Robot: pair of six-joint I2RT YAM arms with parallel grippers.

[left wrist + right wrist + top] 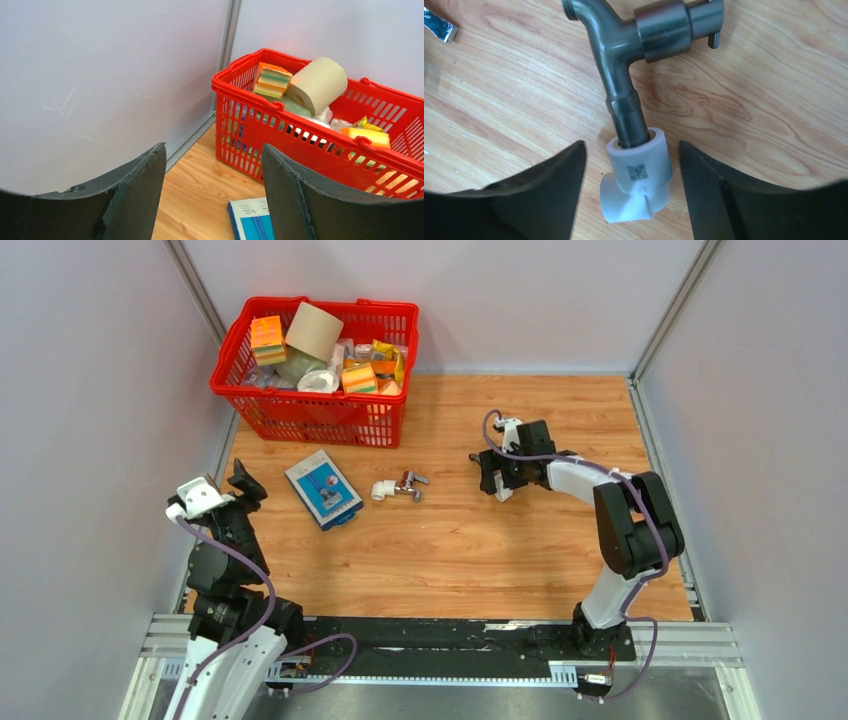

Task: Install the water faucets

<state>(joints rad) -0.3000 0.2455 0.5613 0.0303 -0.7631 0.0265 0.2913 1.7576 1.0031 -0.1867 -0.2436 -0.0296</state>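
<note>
Two open, empty: left tool (213,150) | right tool (631,145) astride grey faucet (624,75) | chrome faucet (439,27) cropped

left arm (225,555) folded back, left fingers (132,202) spread; right arm (628,515) reaching forward, right fingers (549,200) spread.

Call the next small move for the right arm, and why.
Probably raise the right pincer straight up, clear of the dark grey faucet. Its jaws stand open either side of the white elbow without touching it. The faucet's stem sits inside that elbow, and the pair lies on the table. Nothing there looks left to grip, and a sideways exit might knock the joint.
</note>
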